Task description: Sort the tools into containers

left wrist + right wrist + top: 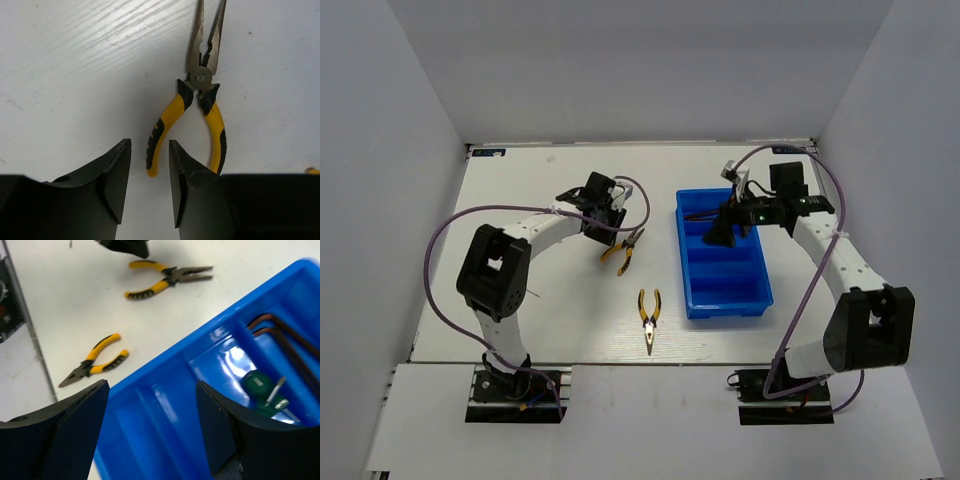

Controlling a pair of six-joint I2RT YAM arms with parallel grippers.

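A pair of yellow-and-black pliers (200, 100) lies on the white table just ahead of my left gripper (150, 145). The jaws stand apart with the end of one handle between the tips, untouched. In the top view these pliers (625, 250) lie to the right of the left gripper (607, 225). A second pair of pliers (648, 318) lies nearer the front. My right gripper (152, 390) hangs open and empty over the blue tray (165, 362). Dark hex keys (280, 335) lie in the tray's far compartment, and a green-handled screwdriver (260, 385) in the one beside it.
The blue tray (683, 250) stands right of centre, with the right gripper (725, 235) over its second compartment from the far end. White walls close off the table on the left, back and right. The arm bases stand at the near edge.
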